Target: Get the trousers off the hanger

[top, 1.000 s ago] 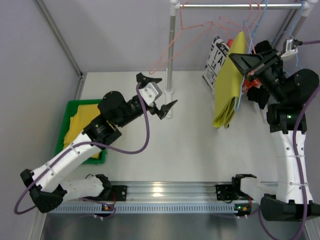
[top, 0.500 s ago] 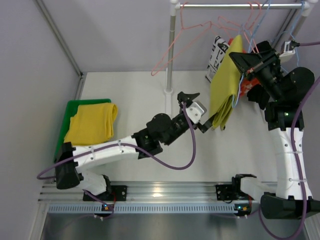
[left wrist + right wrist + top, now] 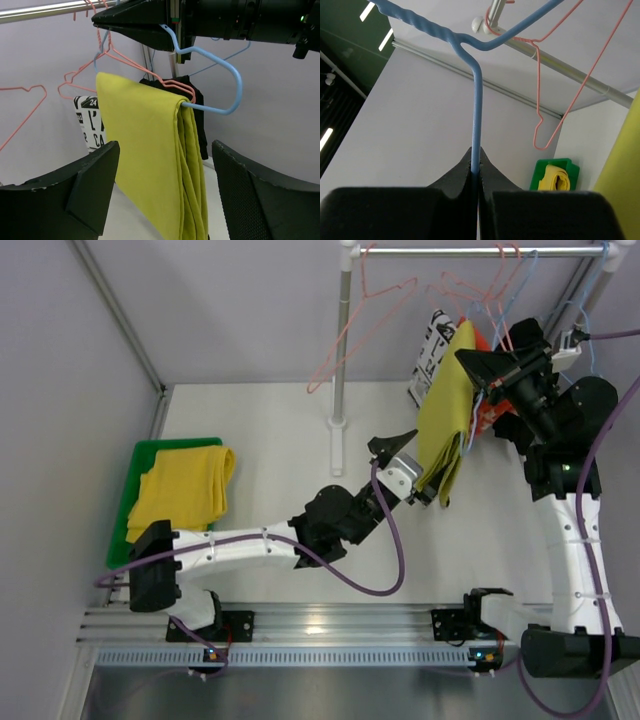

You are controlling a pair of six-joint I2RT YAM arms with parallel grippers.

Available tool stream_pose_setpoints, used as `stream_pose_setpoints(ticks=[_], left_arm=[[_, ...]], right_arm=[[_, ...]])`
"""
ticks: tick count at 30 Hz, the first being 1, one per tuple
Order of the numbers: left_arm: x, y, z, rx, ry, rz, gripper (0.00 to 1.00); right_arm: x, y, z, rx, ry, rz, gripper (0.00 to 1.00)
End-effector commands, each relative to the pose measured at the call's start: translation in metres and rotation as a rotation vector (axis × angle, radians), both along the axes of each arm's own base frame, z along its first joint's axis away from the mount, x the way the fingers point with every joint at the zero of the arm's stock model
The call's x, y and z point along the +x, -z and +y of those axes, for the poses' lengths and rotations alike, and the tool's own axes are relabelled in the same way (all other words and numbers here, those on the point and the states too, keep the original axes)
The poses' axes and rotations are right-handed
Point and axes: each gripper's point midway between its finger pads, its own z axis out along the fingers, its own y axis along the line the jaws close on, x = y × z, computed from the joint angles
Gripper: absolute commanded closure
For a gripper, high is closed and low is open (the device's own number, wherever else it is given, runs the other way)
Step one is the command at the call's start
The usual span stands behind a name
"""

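1. My left hand (image 3: 410,470) is wide: its two fingers stand well apart. The arm reaches across the bench (image 3: 260,430) to the lower left edge of the olive-yellow trousers (image 3: 445,420).
2. On the left wrist camera the cloth hangs in the gap between those fingers (image 3: 80,195), a little beyond them. I cannot tell whether either finger touches it.
3. The olive-yellow trousers are folded over the bottom bar of the blue hanger (image 3: 476,110) and drape down both sides. In the left wrist view the stacked edges of the fold show on the right.
4. My right hand (image 3: 476,172) is pinched closed on the blue hanger's upright wire, just below its twisted neck. The jaws meet on the wire with no gap showing.
5. The hanger is held up near the rail (image 3: 480,251), over the far right of the bench. I cannot tell whether its hook sits on the rail.
6. Pink hangers (image 3: 537,100) hang from the rail to the left of the trousers.
7. A black-and-white printed cloth (image 3: 432,335) hangs just behind the trousers' upper left edge. A red-orange garment (image 3: 482,410) shows just to their right, between them and my right arm.
8. The bright yellow trousers (image 3: 185,485) lie folded in the green tray (image 3: 170,444) at the left side of the bench, well apart from both hands.
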Motion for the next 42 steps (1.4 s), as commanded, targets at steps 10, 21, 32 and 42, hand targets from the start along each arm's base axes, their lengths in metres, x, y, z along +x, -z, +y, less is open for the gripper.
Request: stream_pose_setpoints(ticks=[10,21,32,42], left_arm=[[0.015,-0.04,-0.001,-0.134,-0.104,-0.049,0.32],[0.026,-0.029,-0.01,-0.113,-0.127,-0.04,0.32],[0.04,-0.018,-0.019,-0.101,-0.159,-0.034,0.37],[0.049,-0.007,-0.026,-0.105,-0.138,-0.076,0.47]], right_arm=[[-0.046,-0.061,-0.002,0.035,0.013,-0.242,1.0],[-0.058,-0.069,0.002,0.04,-0.017,-0.266,1.0],[-0.069,-0.074,0.008,0.043,-0.048,-0.268,1.0],[-0.076,-0.06,0.021,0.051,-0.096,-0.222,1.0]])
